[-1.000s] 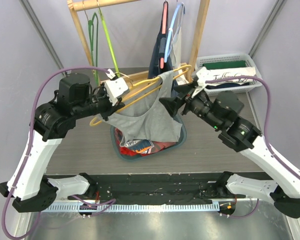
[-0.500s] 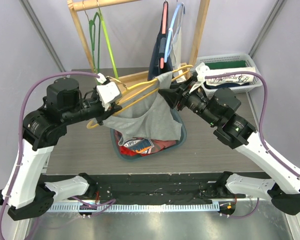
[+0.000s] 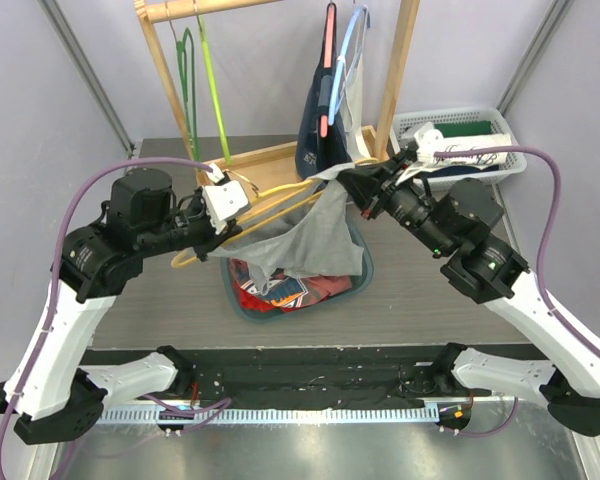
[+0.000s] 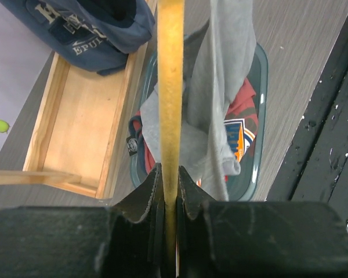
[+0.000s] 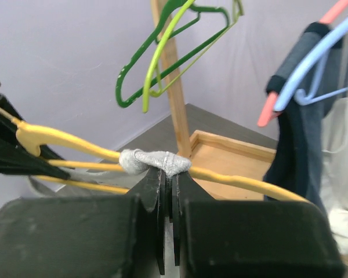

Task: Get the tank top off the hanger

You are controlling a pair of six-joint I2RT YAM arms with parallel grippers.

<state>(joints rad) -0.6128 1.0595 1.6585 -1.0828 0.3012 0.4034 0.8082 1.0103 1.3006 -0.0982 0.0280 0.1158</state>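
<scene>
The left gripper (image 4: 169, 172) is pinching the yellow hanger (image 4: 170, 87), steadying it above the tub (image 4: 261, 66) at the middle of the table (image 3: 160, 300). The right gripper (image 5: 167, 174) is clamping the strap (image 5: 153, 160) of the grey tank top (image 3: 315, 235), probably to slide it off the hanger's arm.

Left arm (image 3: 55, 325) and right arm (image 3: 550, 320): white shells, black joints, a purple cable (image 3: 558, 195) looping along each; jaws matte black.
</scene>
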